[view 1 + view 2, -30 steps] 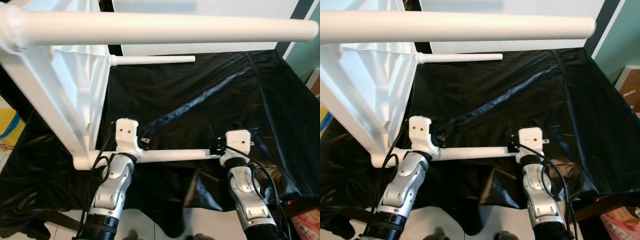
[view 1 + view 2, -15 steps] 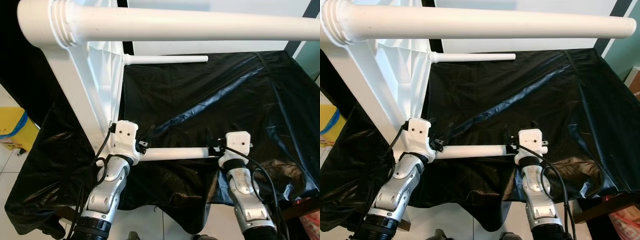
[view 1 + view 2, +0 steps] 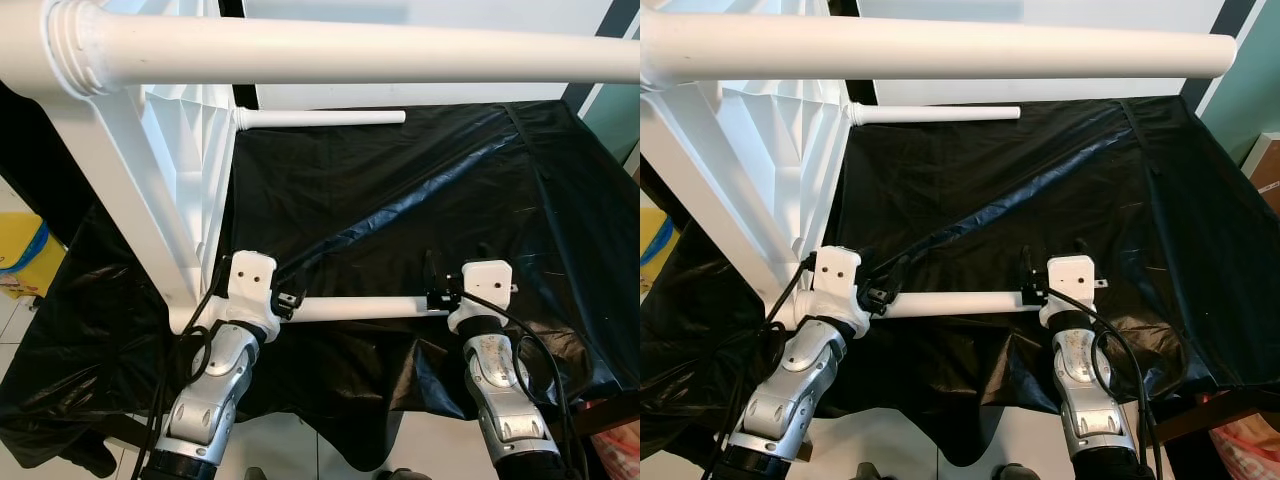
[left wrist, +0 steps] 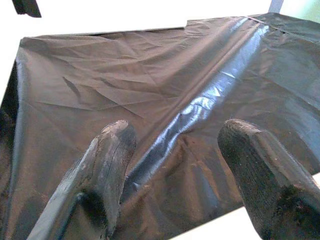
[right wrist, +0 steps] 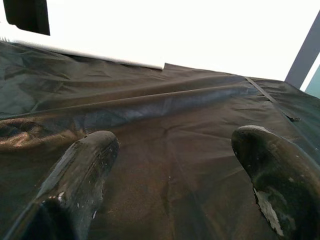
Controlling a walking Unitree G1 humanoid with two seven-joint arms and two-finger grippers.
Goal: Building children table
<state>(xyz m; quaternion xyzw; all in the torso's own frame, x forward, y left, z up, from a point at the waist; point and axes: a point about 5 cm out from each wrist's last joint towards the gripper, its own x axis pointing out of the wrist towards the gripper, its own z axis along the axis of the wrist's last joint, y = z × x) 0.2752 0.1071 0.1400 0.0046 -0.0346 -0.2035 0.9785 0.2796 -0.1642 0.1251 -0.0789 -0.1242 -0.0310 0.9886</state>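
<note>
The two eye views look down from the robot's head, over the white table frame (image 3: 130,190) onto the black sheet (image 3: 420,200). Both show the same sheet, frame and arms. Each wrist view sits low and close, looking along two black fingers (image 4: 107,165) across that sheet (image 5: 165,125).

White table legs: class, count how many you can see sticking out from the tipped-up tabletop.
3. One long leg across the top, nearest the camera; one at the far corner; one low, running between the two wrists. A fourth may be hidden.
</note>
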